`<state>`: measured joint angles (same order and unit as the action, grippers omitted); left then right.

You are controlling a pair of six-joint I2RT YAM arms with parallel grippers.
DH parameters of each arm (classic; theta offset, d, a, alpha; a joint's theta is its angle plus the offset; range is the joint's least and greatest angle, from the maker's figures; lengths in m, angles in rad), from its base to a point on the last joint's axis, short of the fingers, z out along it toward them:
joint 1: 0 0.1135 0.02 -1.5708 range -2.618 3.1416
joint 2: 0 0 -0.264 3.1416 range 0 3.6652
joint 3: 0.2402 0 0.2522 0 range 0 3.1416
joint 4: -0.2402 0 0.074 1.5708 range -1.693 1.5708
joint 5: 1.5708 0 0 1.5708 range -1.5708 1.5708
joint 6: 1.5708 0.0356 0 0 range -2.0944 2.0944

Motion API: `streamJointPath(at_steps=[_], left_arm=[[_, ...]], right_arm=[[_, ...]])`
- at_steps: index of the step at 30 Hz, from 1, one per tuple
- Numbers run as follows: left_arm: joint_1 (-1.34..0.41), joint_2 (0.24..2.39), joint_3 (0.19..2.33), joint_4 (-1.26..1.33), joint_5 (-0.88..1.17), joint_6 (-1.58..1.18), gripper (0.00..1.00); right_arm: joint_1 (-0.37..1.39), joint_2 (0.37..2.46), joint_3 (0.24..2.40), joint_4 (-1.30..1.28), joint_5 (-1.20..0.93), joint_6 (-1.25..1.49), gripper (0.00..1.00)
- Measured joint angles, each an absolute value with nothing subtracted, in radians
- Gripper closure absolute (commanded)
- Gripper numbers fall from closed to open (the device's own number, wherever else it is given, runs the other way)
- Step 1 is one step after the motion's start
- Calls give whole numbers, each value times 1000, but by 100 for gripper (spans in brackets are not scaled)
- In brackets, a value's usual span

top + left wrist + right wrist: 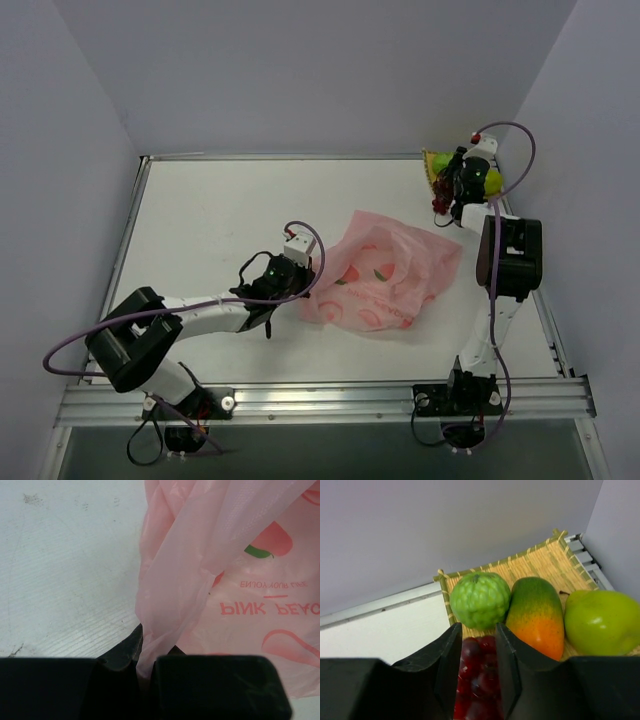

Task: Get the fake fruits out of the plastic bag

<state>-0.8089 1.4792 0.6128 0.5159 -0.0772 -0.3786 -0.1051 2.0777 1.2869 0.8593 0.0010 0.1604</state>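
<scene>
The pink plastic bag (385, 272) printed with peaches lies crumpled mid-table. My left gripper (290, 292) is shut on a twisted edge of the bag (200, 570) at its left side. My right gripper (447, 196) is at the far right corner over the yellow woven mat (547, 562), shut on the dark purple grape bunch (477, 680), which hangs between its fingers. On the mat lie a bumpy green round fruit (479, 599), the orange-green mango (536, 615) and a smooth green fruit (601, 622). The orange is not in view.
Grey walls close in the table on three sides. A metal rail (330, 395) runs along the near edge by the arm bases. The mat sits in the far right corner against the wall.
</scene>
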Motion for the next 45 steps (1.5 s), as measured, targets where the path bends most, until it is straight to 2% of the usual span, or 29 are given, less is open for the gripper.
streamJointPath(at_steps=[3,5,7,8,9,12,17,23,26,29,32,35,36,38,39,45], left_arm=[[-809,1487,613,517,-75,-379,97],[-809,1491,613,520,-75,-379,98],[-809,1494,614,521,-75,-379,98],[-809,1496,616,521,-75,-379,98],[-809,1498,617,521,-75,-379,98],[-807,1505,623,522,-74,-379,98],[-790,1518,631,522,-59,-382,98],[-778,1495,631,519,-49,-383,98],[-778,1467,631,521,-50,-383,98],[-778,1459,631,522,-50,-383,98],[-778,1459,631,521,-49,-383,98],[-778,1460,631,521,-49,-384,97],[-778,1460,631,521,-49,-384,98],[-778,1463,631,521,-49,-386,98],[-778,1465,631,521,-48,-387,97],[-778,1479,631,521,-45,-391,98]], right_arm=[[-105,2078,1293,884,9,168,83],[-105,2078,1293,894,12,179,83],[-105,2078,1299,887,17,187,73],[-105,2078,1308,870,22,190,63],[-105,2078,1319,850,29,194,45],[-105,2075,1360,743,87,216,21],[-119,1988,1287,566,154,298,16],[-175,1970,1292,429,92,325,11],[-197,2019,1345,382,31,322,15],[-199,2091,1417,351,-30,312,23],[-196,2144,1468,344,-75,299,36],[-195,2157,1483,344,-115,286,55],[-195,2157,1484,346,-121,283,70],[-195,2157,1483,356,-128,280,82],[-195,2156,1478,362,-134,282,99],[-195,2084,1352,442,-158,313,100]])
